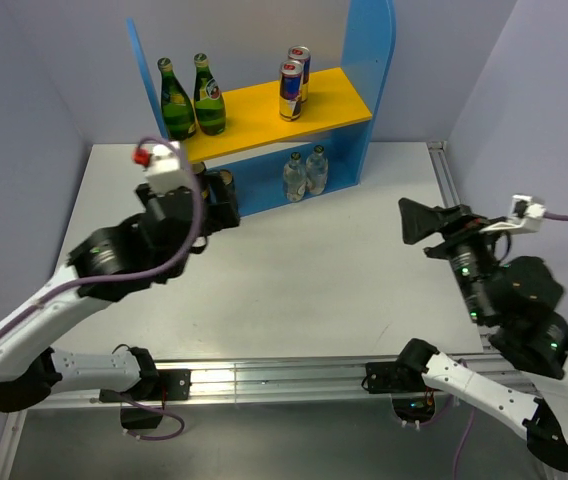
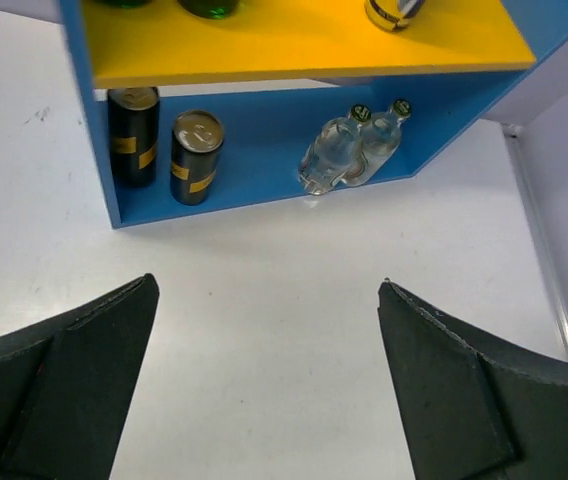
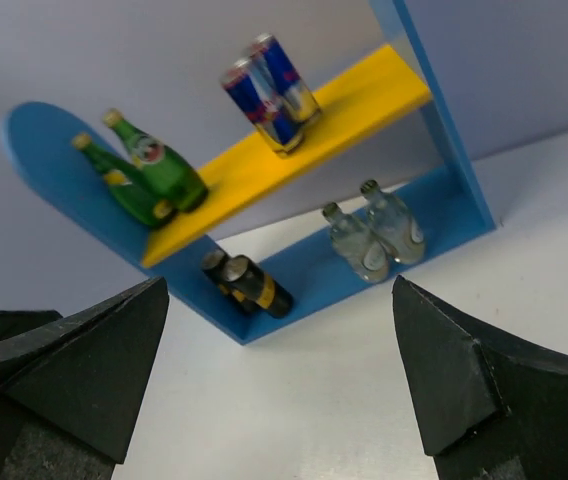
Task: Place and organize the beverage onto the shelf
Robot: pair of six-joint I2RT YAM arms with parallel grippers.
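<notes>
The shelf [image 1: 254, 112] stands at the back of the table. Two blue-and-silver cans [image 1: 292, 90] stand upright on the right of its yellow upper board. Two clear bottles with black caps [image 2: 349, 152] and two dark black-gold cans [image 2: 164, 145] stand on the lower level. My left gripper [image 1: 222, 203] is open and empty in front of the lower level's left end, a short way from the dark cans. In the left wrist view [image 2: 267, 285] only bare table lies between its fingers. My right gripper [image 1: 416, 220] is open and empty over the table's right side, pointing at the shelf [image 3: 264, 150].
Two green glass bottles [image 1: 192, 98] stand on the left of the upper board. A metal rail [image 1: 264, 378] runs along the table's near edge and another [image 1: 446, 180] along its right edge. Grey walls close in the left, back and right.
</notes>
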